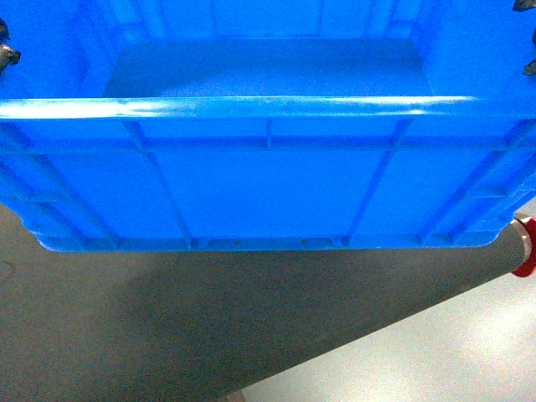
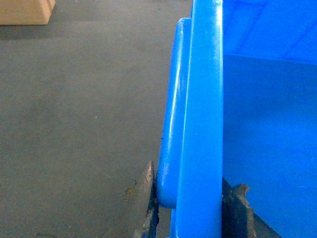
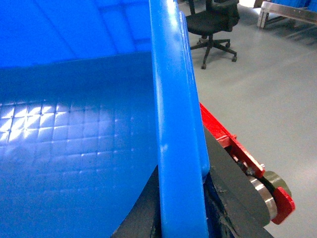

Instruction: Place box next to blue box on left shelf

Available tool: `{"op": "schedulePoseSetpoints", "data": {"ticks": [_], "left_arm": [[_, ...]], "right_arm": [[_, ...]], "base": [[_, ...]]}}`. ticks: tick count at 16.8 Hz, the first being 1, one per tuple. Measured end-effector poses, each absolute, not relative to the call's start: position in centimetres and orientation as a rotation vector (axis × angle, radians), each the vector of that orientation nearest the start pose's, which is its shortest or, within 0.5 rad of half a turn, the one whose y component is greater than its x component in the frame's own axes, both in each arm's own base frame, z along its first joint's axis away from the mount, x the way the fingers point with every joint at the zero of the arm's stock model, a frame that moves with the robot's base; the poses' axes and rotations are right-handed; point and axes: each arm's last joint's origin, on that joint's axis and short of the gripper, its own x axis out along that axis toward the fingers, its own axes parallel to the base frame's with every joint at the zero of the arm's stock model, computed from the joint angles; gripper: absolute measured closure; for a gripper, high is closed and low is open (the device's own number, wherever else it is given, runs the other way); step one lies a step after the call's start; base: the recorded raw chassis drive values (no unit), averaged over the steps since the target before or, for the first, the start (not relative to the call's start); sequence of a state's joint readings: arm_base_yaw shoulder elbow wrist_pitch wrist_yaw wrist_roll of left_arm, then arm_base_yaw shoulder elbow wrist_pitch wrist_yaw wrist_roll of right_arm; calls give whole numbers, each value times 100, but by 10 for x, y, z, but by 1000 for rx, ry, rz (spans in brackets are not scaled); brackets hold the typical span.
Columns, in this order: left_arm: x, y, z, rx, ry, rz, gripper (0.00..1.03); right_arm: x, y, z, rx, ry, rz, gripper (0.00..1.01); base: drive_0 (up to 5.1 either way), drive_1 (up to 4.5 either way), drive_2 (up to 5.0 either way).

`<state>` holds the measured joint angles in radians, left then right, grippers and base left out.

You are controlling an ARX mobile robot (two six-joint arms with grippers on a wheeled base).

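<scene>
The box (image 1: 268, 193), a large bright-blue ribbed crate, fills the top of the head view and hangs above a dark grey surface. My left gripper (image 2: 194, 183) is shut on its left rim (image 2: 200, 124), one finger (image 2: 146, 198) outside the wall and the other inside. On the opposite side, my right gripper (image 3: 183, 208) is shut on the right rim (image 3: 173, 124). Only the dark tips of both grippers show in the head view, at the upper left (image 1: 5, 52) and upper right (image 1: 528, 38) edges. The crate's inside holds nothing. The left shelf and the blue box on it are out of view.
Under the crate lies a dark grey surface (image 1: 167, 327), beside light grey floor (image 1: 435, 352). A red frame with a metal roller (image 3: 270, 196) sits by the right wall. Farther off are a black office chair (image 3: 213, 25), a steel frame (image 3: 287, 12) and a cardboard box (image 2: 25, 11).
</scene>
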<state>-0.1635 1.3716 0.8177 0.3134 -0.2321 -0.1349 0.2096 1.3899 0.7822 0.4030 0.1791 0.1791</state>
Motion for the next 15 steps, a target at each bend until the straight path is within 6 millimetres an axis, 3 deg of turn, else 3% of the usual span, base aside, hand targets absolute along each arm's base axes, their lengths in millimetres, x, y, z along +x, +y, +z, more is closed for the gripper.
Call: {"op": "schedulePoseSetpoints", "data": {"ticks": [15], "left_arm": [[298, -43, 262, -86, 232, 83, 84]], "right_arm": [[297, 58, 253, 141, 202, 9, 87]], "base": [[-140, -140, -140]]}}
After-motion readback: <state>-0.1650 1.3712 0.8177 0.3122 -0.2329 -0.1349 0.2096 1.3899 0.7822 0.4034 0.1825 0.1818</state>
